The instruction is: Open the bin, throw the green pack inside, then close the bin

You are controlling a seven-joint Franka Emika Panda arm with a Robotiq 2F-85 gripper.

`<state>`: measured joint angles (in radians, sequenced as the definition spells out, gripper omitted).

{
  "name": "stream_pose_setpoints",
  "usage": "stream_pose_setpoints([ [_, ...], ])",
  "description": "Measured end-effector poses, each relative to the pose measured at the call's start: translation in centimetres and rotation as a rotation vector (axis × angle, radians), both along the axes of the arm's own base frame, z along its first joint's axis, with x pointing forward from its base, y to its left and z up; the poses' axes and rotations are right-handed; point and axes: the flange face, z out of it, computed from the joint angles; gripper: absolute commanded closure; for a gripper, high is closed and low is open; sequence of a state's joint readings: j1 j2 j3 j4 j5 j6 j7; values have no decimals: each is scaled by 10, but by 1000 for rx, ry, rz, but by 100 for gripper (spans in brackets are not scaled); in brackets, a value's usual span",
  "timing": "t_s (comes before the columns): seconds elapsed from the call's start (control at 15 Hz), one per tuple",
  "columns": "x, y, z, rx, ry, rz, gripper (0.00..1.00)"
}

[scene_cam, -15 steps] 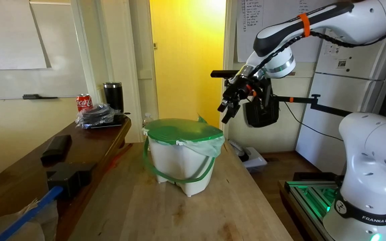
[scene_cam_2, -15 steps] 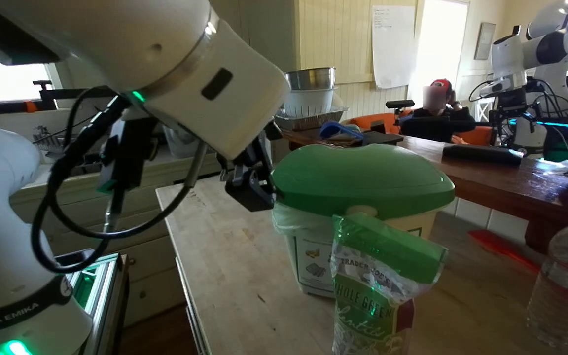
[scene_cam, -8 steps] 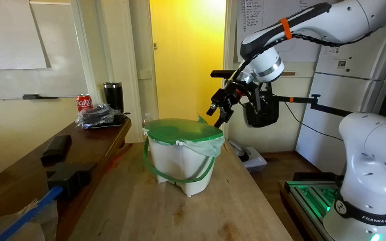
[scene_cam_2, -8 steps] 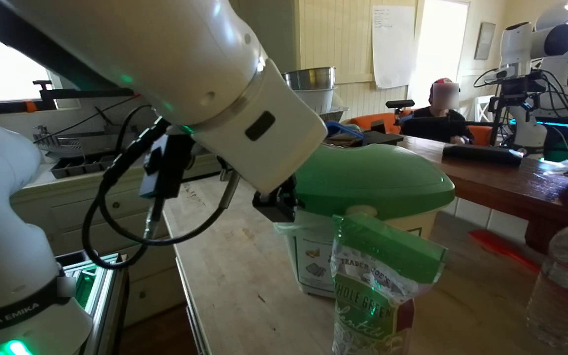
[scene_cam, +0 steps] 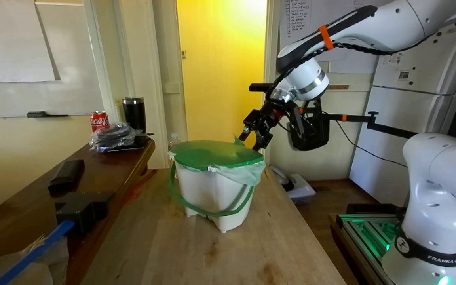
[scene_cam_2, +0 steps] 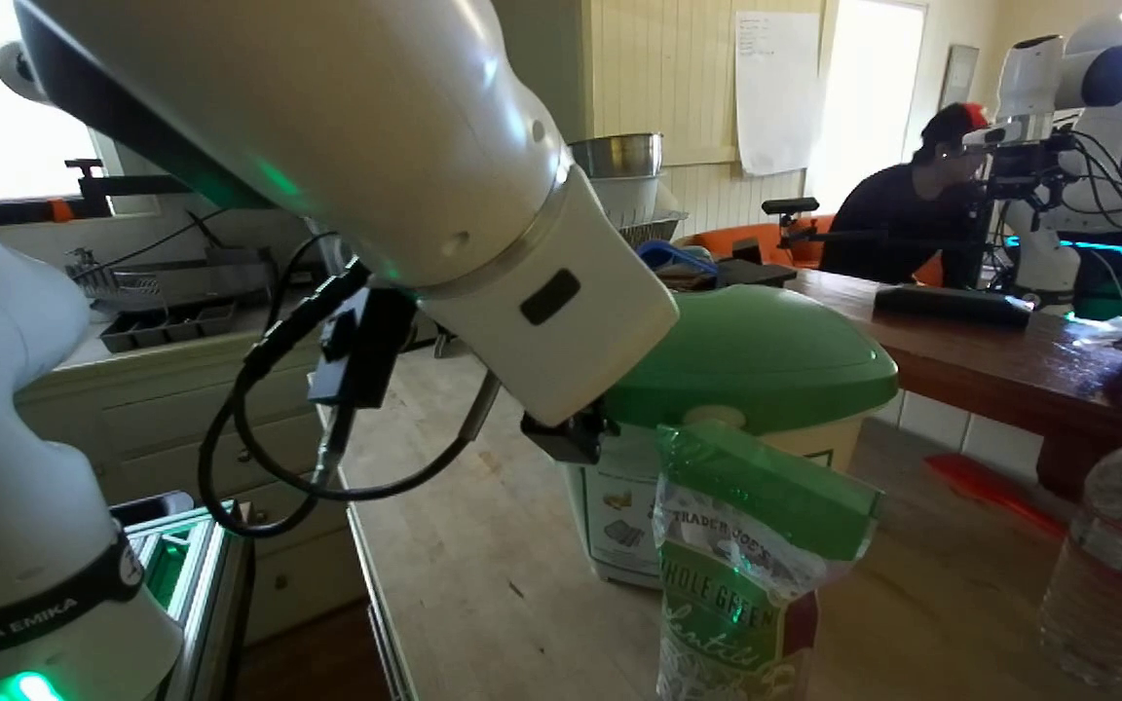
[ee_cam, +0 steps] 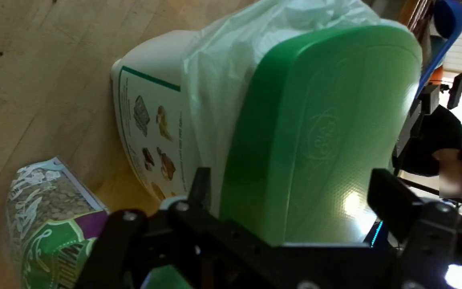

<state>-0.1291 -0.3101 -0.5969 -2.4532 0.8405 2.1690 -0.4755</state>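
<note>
Tool: fingers spread wide, holding nothing. Green lid fills the gap beyond them in wrist view; whether they touch it, cannot tell. In an exterior view the arm covers nearly all of the tool and one end of the lid; only a black stub shows below.

Bin upright on wooden surface. Lid on, interior hidden. Liner bag pokes out under the lid; green handle hangs down the side.

Green pack stands outside the bin, near it, top leaning over. Its foot is cut off by the lower edge. Wrist view gets only part of it, low in the corner, tool parts overlapping; surface shows between pack and bin. From the bin's handle side, just a green tip above the lid, too small to identify.

Water bottle clipped at the right edge. Person behind, partly covered by a distant robot arm.
</note>
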Motion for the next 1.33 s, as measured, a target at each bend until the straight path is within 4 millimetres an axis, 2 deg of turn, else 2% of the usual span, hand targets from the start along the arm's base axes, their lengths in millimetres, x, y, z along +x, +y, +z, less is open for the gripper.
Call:
stream_pose_setpoints([
  [0.6,-1,-6,-9,115,-66,-27,0],
  [1.33,6,-3,-23,131,-39,-18,0],
])
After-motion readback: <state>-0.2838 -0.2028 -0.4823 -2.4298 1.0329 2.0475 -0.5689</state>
